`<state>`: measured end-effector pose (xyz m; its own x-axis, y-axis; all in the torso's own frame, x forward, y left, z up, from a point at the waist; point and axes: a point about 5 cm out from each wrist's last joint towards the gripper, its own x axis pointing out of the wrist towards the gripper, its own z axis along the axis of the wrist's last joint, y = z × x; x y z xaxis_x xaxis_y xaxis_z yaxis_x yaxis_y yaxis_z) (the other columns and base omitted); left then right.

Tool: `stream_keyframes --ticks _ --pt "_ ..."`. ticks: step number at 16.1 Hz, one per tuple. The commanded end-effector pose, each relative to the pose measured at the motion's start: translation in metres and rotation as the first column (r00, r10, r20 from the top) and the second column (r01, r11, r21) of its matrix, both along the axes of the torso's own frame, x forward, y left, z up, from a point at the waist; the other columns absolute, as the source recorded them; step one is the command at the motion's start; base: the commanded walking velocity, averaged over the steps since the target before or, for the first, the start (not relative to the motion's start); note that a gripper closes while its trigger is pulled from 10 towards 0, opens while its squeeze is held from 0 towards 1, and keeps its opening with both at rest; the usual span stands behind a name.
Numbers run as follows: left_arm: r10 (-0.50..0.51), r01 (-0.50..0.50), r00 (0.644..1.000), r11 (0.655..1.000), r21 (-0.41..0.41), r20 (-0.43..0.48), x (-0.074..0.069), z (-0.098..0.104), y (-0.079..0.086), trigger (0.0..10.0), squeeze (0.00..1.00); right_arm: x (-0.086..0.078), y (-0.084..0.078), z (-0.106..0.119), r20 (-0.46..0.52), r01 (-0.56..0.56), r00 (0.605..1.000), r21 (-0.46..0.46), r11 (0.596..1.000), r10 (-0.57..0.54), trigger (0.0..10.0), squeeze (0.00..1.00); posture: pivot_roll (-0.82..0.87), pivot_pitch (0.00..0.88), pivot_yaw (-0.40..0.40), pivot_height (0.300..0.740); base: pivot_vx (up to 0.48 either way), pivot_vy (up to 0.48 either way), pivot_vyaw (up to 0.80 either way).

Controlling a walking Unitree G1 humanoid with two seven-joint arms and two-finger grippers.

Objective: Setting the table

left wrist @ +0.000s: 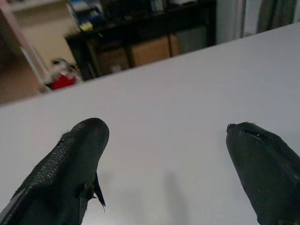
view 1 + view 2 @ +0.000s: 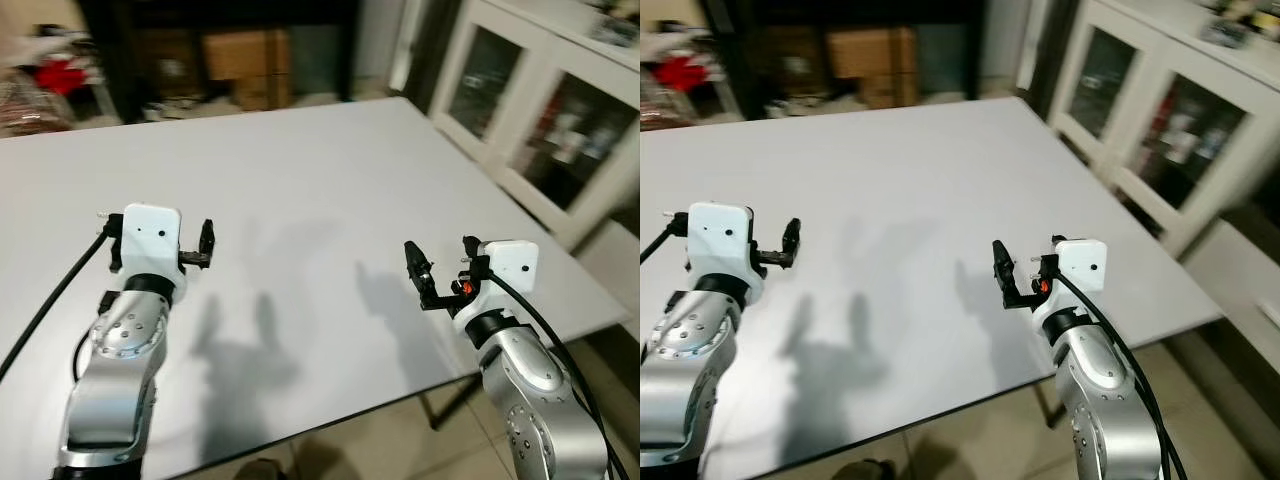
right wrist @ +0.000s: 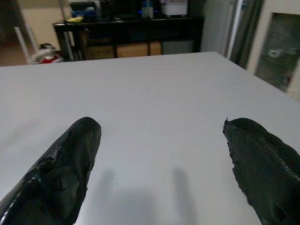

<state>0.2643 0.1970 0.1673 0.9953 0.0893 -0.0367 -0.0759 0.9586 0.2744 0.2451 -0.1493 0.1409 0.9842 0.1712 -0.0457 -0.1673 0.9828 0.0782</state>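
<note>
Left eye view | left claw spread above table | right claw spread, empty

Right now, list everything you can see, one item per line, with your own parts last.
table: one, white, directly ahead under both arms.
glass-door cabinet: one, white, along the table's right side.
dark shelving unit: one, black, beyond the table's far edge.
cardboard boxes: at least two, brown, on the dark shelving unit.
red item: one, blurred, far left past the table.
tiled floor: beige, below the table's near edge.
left gripper: one, black fingers apart, above the table.
right gripper: one, black fingers apart, above the table.
</note>
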Motion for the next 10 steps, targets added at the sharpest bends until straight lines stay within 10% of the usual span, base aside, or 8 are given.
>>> stream_keyframes --ticks 1,3,10 --pt "-0.021 0.021 1.000 1.000 0.010 -0.008 -0.0012 -0.0034 -0.0042 10.0 1.00 0.0004 0.0002 0.0035 0.015 0.022 1.000 0.021 1.000 -0.022 10.0 1.00 0.07 0.000 -0.012 0.740 0.000 0.000 0.80" --pt "-0.038 0.037 0.999 0.999 -0.014 -0.019 -0.0028 -0.0048 -0.0068 10.0 0.00 -0.0002 0.0022 -0.0014 -0.004 0.020 1.000 0.027 0.999 -0.020 10.0 1.00 0.07 0.000 -0.011 0.740 0.000 0.000 0.80" --pt "-0.068 0.069 0.997 0.997 0.033 -0.027 0.0020 -0.0093 -0.0100 10.0 0.00 0.0053 -0.0031 0.0002 -0.006 0.065 0.998 0.048 0.997 -0.065 10.0 1.00 0.04 0.000 -0.001 0.740 0.000 0.000 0.80"
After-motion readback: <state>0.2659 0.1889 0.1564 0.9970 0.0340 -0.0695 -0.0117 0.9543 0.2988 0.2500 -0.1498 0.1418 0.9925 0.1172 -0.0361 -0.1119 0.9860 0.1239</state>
